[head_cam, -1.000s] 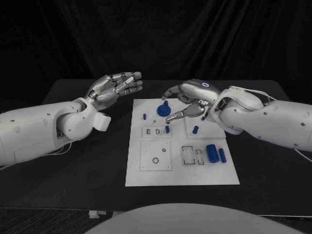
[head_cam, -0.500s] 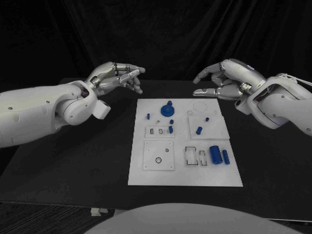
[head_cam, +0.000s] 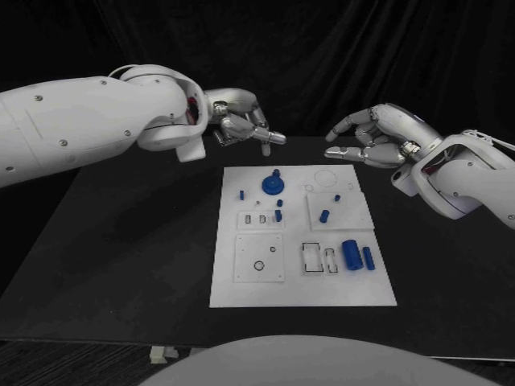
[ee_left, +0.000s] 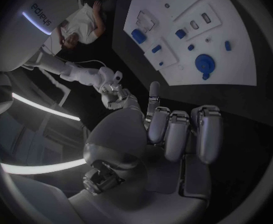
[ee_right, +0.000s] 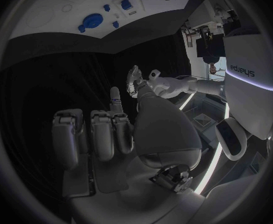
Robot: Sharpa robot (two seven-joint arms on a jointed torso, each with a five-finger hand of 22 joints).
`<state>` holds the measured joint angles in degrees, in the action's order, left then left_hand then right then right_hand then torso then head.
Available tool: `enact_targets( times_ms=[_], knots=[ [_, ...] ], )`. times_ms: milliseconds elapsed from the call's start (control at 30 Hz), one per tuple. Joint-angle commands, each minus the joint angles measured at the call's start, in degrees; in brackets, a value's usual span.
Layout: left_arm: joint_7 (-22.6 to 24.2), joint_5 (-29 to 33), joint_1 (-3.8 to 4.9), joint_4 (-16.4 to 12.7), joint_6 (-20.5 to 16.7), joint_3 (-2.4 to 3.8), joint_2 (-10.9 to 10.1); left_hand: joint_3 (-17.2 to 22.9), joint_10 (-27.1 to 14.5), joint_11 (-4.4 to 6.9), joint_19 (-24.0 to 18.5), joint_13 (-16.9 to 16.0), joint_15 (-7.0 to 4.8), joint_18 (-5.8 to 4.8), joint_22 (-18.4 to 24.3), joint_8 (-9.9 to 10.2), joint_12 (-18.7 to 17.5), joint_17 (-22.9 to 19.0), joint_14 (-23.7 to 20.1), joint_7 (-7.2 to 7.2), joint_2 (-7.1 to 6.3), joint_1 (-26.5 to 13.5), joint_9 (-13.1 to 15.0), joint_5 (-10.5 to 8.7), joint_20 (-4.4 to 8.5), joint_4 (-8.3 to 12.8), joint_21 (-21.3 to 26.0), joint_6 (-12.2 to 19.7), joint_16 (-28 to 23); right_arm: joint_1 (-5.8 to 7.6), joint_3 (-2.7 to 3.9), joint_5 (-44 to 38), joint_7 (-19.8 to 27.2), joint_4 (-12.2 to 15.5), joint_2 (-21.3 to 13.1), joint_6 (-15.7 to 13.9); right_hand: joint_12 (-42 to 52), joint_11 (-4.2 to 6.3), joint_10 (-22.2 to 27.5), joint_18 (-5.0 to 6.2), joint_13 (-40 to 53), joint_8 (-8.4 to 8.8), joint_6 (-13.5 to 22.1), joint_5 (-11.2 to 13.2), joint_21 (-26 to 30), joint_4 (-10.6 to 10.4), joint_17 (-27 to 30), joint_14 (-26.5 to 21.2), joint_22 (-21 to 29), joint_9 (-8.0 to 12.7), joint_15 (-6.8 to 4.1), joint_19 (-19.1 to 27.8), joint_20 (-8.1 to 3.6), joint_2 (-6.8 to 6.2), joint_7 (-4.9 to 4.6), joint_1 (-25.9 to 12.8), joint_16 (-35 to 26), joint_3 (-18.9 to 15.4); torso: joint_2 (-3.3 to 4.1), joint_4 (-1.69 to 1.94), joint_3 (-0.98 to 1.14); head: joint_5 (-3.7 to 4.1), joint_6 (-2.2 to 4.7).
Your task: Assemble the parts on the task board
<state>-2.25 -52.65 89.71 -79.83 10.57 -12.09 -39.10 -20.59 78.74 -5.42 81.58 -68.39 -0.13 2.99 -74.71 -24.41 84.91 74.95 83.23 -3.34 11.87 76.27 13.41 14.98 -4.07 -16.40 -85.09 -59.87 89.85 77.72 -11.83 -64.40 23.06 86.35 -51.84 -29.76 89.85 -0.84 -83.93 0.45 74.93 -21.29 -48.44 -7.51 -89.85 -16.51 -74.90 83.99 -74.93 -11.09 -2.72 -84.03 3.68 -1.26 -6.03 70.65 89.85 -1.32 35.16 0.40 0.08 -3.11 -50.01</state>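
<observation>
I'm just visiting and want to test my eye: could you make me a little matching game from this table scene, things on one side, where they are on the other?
Things:
1. round blue knob
2. big blue cylinder
3. left hand
4. right hand

Places:
A. above the table beyond the board's far right corner, holding nothing
B. lying near the white board's right edge, on its near half
C. on the board's far end, near the middle
D. above the table beyond the board's far left corner, holding nothing

Pairs: 1-C, 2-B, 3-D, 4-A

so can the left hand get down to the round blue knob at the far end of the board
Probably yes: the left hand hovers empty just beyond the round blue knob, with nothing between them, and the right hand is off to the side.
</observation>
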Motion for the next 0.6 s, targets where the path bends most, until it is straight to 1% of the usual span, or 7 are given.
enact_targets(
  times_ms=[33,133,200,300,400,533,600],
  knots=[
    [-17.4,-6.9,0.83,1.4,11.9,0.05,3.1,1.2,11.3,5.66,1.0,-21.6,-2.45,-0.74,-5.1,1.1,5.1,15.0,6.8,-0.04,-0.26,1.3,0.5,-0.69,0.25,-0.1,-1.0,-0.6,0.1,-0.67,0.06,1.0,-2.0,-0.5,0.3,0.8,0.2,-0.36,-6.1,-0.45,15.1,0.28,-0.3,-0.4,-0.2,0.0,-15.1,6.0,-15.1,0.1,0.55,-6.0,0.52,0.18,-0.03,0.5,0.1,-0.1,-0.76,-0.47,0.61,-0.03,0.01],
    [-21.2,-7.3,1.14,3.1,14.9,0.05,6.1,1.6,11.3,5.25,1.2,-21.6,-2.27,-0.82,-5.6,3.3,5.1,15.0,6.8,-0.57,-0.19,-0.5,0.2,-1.81,0.17,0.0,-1.3,0.3,0.1,-0.95,0.06,1.0,-2.4,-0.6,0.4,0.9,0.2,-0.41,-6.1,-0.45,15.1,0.34,-0.3,-0.6,-0.2,0.0,-15.1,6.0,-15.1,0.1,0.57,-6.0,0.53,0.23,-0.06,0.5,0.1,-0.2,-1.03,-0.65,0.92,-0.21,0.01],
    [-24.7,-6.6,1.26,4.6,17.5,0.05,8.4,1.6,11.3,5.02,1.5,-21.6,-2.01,-0.87,-6.0,4.9,5.1,15.0,6.8,-0.97,-0.41,-2.8,-0.1,-5.11,-0.04,0.0,-1.4,0.3,0.1,-1.09,0.06,1.0,-2.8,-0.6,0.4,0.9,0.2,-0.44,-6.1,-0.45,15.1,0.42,-0.2,-0.7,-0.2,0.0,-15.1,6.0,-15.1,0.2,0.59,-6.0,0.54,0.27,-0.10,0.4,0.1,-0.3,-1.10,-0.80,1.13,-0.44,0.01],
    [-29.0,-4.3,1.31,6.7,20.5,0.05,11.1,2.0,11.3,4.94,1.7,-21.6,-2.03,-0.90,-6.3,6.4,5.1,15.0,6.8,-1.08,-0.75,-5.2,-0.3,-6.81,-0.21,0.0,-1.4,-0.4,0.1,-1.18,0.06,1.0,-3.1,-0.6,0.2,0.7,0.2,-0.46,-6.1,-0.45,15.1,0.45,-0.2,-0.7,-0.2,0.0,-15.1,6.0,-15.1,0.2,0.61,-6.0,0.55,0.28,-0.11,0.4,0.1,-0.3,-1.25,-1.08,1.51,-0.78,0.01],
    [-33.4,-1.5,1.25,9.3,22.5,0.05,13.7,2.6,11.3,5.10,2.0,-21.6,-2.21,-0.93,-6.5,7.2,5.1,15.0,6.8,-0.89,-0.93,-6.7,-0.2,-6.39,-0.07,0.0,-1.4,-1.2,0.1,-1.24,0.06,1.0,-3.3,-0.4,0.1,0.5,0.2,-0.52,-6.1,-0.45,15.1,0.49,-0.2,-0.8,-0.2,0.0,-15.1,6.0,-15.1,0.2,0.64,-6.0,0.56,0.31,-0.13,0.4,0.1,-0.3,-1.24,-1.44,1.90,-1.32,0.01],
    [-37.3,0.1,1.01,11.5,23.7,0.05,15.9,3.8,11.3,5.39,2.2,-21.6,-2.59,-0.92,-6.4,8.7,5.1,15.0,6.8,-0.80,-1.48,-7.5,-0.4,-4.75,0.29,0.2,-1.3,-1.8,0.1,-1.27,0.06,1.0,-3.8,-0.3,0.0,0.3,0.2,-0.55,-6.1,-0.45,15.1,0.53,-0.1,-0.8,-0.2,0.0,-15.1,6.0,-15.1,0.2,0.66,-6.0,0.57,0.31,-0.15,0.4,0.1,-0.4,-1.28,-1.56,2.00,-1.87,0.01],
    [-38.6,0.5,0.69,12.4,23.8,0.04,16.7,4.5,11.3,5.50,2.4,-21.6,-2.70,-0.95,-6.6,9.5,5.1,15.0,6.8,-0.74,-1.67,-7.6,-0.5,-3.95,0.47,0.2,-1.3,-2.1,0.1,-1.28,0.06,1.0,-4.2,-0.3,0.0,0.4,0.2,-0.58,-6.1,-0.45,15.1,0.57,-0.1,-0.9,-0.2,0.0,-15.1,6.0,-15.1,0.2,0.68,-6.0,0.59,0.32,-0.18,0.4,0.1,-0.4,-1.33,-1.72,2.22,-2.17,0.01]
  ],
)
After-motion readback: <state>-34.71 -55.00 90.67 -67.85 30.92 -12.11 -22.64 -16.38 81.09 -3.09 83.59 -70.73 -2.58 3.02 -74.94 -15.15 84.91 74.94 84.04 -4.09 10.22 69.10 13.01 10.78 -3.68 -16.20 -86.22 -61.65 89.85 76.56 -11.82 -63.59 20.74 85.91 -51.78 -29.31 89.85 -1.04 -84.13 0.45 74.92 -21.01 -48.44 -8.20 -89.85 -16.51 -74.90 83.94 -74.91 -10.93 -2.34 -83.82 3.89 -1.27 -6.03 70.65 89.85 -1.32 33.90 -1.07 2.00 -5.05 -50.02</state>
